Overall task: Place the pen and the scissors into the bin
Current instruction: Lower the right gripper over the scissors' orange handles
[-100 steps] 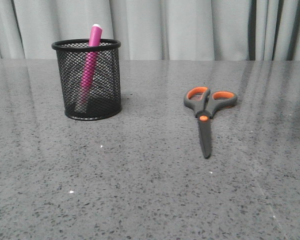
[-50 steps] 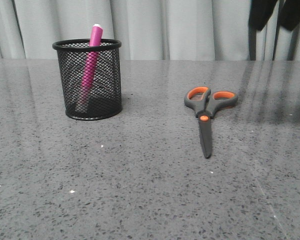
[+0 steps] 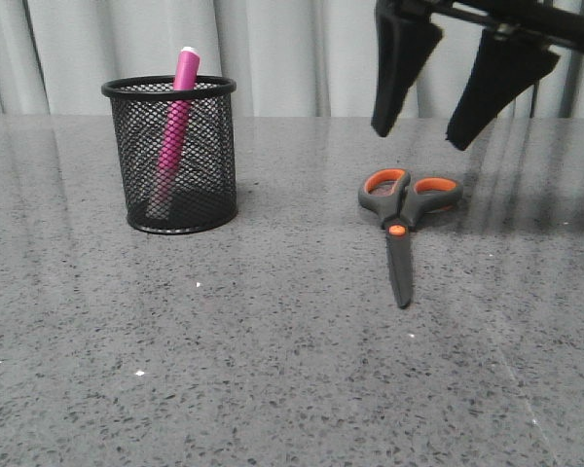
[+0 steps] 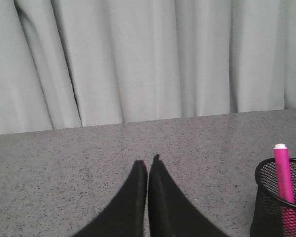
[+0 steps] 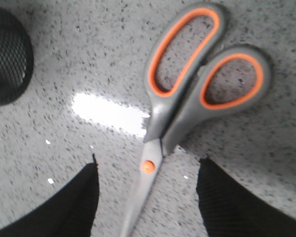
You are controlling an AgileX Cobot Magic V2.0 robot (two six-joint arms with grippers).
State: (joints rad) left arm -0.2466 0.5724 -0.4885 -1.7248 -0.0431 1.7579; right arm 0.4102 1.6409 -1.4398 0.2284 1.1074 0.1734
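Right gripper (image 3: 419, 128): held spread, nothing grasped.
Scissors (image 3: 402, 216): laid flat directly beneath it.
Left gripper (image 4: 148, 165): pressed closed, empty.

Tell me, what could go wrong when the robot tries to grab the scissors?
The scissors lie flat on the smooth table, so the right hand, open above the handles, might just push them instead of lifting. The pen already leans inside the bin, so the blades could bump it going in. The bin looks light; a knock on its rim might tip it.
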